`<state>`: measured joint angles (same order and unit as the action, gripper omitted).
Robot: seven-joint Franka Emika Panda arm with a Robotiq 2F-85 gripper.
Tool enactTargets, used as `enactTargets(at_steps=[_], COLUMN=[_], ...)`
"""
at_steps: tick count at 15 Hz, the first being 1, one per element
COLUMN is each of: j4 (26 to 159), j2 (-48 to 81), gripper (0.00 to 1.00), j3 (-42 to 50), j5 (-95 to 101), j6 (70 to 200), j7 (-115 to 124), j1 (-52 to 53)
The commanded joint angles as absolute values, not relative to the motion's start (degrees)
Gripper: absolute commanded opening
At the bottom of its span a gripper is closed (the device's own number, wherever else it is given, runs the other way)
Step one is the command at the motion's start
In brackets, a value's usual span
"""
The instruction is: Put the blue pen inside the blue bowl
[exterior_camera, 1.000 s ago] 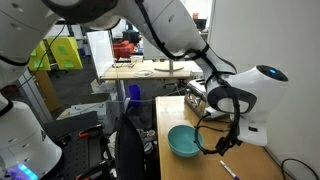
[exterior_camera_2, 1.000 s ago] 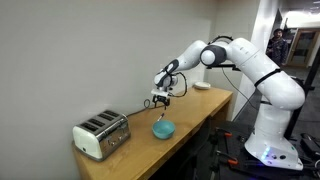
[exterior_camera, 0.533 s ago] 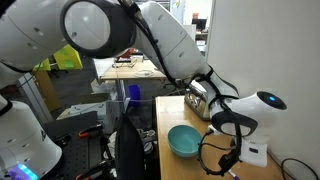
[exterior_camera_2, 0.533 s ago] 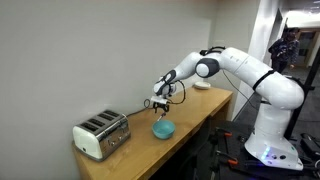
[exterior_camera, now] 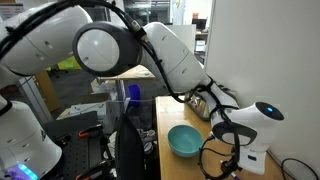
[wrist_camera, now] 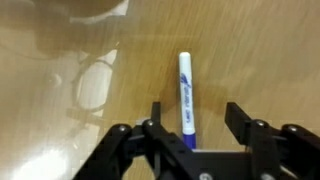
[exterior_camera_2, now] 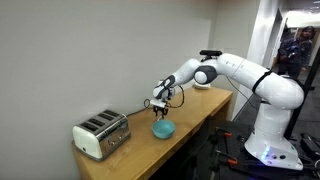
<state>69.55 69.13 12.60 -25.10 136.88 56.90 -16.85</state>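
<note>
Wrist view, grasp stage. My gripper (wrist_camera: 197,128) hangs over the wooden table (wrist_camera: 280,60) with its jaws spread and nothing between the pads. The blue pen (wrist_camera: 185,95) lies flat on the wood in the gap between them, so the step in hand is closing on the pen; the pen is not yet gripped.

The pen sits near the middle, only slightly closer to the finger (wrist_camera: 156,118) on the left of the view than to the one on the right. Its long axis runs away from the camera, roughly across the closing line.

The next move, as I judge it, is to finish closing on the barrel. After that come a lift and a carry to the blue bowl (exterior_camera: 185,140).

The pen is a thin straight stick, white at its far end and blue along the nearer part. It looks smooth and round, so it may roll if one pad touches first.

In both exterior views my gripper (exterior_camera_2: 160,104) is low beside the bowl (exterior_camera_2: 163,128). The pen itself is partly hidden by the fingers in exterior view 1. It rests on the table outside the bowl.
</note>
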Motion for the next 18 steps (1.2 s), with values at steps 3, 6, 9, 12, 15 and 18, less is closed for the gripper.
enactTargets(at_steps=[3, 6, 9, 12, 15, 18], j4=[65.08, 64.36, 64.95, 68.42, 72.12, 78.02], j2=[71.5, 71.76, 70.99, 67.86, 64.16, 58.83], gripper=[0.25, 0.02, 0.03, 0.03, 0.03, 0.03], j3=[13.12, 13.19, 13.53, 15.28, 16.58, 17.44], j5=[-23.81, -23.42, -23.1, -23.66, -23.69, -23.94], j6=[135.17, 134.98, 135.23, 136.66, 137.51, 137.92], j7=[60.61, 60.92, 61.38, 61.41, 61.16, 59.43], j1=[-17.14, -17.18, -16.82, -14.85, -12.82, -10.62])
